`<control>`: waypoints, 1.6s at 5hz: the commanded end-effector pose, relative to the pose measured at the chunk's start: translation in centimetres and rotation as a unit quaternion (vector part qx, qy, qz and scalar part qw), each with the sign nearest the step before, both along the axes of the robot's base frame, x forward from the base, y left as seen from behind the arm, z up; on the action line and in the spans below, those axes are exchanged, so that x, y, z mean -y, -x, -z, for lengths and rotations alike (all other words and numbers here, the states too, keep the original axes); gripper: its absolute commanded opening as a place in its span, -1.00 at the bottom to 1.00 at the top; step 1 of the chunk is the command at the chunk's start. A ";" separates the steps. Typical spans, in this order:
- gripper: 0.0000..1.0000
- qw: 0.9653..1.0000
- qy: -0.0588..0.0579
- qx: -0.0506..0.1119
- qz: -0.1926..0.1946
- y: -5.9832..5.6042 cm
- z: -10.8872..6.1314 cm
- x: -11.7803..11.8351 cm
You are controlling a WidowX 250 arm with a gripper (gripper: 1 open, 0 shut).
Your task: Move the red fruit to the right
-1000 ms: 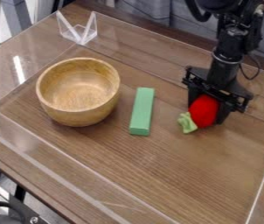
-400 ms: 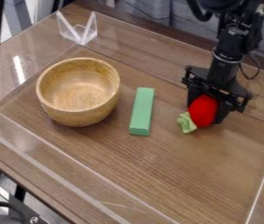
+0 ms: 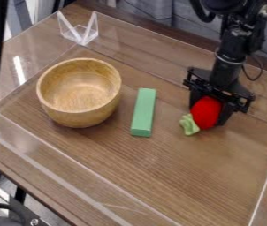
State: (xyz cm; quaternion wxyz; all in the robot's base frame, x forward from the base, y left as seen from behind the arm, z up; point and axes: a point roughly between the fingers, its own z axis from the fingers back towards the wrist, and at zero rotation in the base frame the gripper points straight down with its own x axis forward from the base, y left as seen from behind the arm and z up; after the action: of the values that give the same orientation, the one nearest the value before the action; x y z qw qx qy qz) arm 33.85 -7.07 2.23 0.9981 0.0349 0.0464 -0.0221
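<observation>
Leftmost on the wooden counter (image 3: pixel 160 172) sits a round wooden bowl (image 3: pixel 80 91), upright and showing its hollow. Behind it, near the far edge, stands a small clear plastic piece (image 3: pixel 78 29) folded into a V. Just right of the bowl, but not touching it, lies a long green block (image 3: pixel 143 111), running front to back. Further right lies the red fruit (image 3: pixel 204 110), its green leafy top (image 3: pixel 189 124) pointing toward the front left, well clear of the block. The black fingers (image 3: pixel 218 103) come straight down from the dark arm (image 3: pixel 238 40) and stand on either side of the fruit, clamped against its red body at counter level.
</observation>
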 end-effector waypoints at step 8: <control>1.00 0.993 0.074 0.091 -0.022 1.8 -2.4 3.0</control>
State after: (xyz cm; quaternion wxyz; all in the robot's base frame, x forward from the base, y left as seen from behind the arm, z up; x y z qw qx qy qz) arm 31.45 -9.62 2.42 0.9995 -0.0274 -0.0117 0.0047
